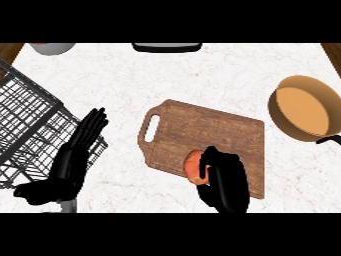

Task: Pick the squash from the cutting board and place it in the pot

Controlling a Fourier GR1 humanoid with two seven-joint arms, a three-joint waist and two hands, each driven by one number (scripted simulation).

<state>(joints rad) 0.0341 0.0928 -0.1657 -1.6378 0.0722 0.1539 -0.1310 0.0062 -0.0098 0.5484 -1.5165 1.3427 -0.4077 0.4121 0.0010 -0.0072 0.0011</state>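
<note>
Orange against brown wood, the squash [196, 167] sits on the near part of the cutting board [210, 140], and only its left side shows. The right hand [225, 185] comes in from the lower edge and covers the rest of it, its black fingers curled over the squash from the right, with one finger arched across the top. The board lies tilted on the white marble counter [202, 75], its handle slot toward the far left. The pot [307, 107], tan inside with a dark handle running toward the right edge, stands on the counter to the right of the board, apart from it. The left hand [77, 155] rests at the left, open with straight fingers pointing up, in front of a wire dish rack [18, 130].
</note>
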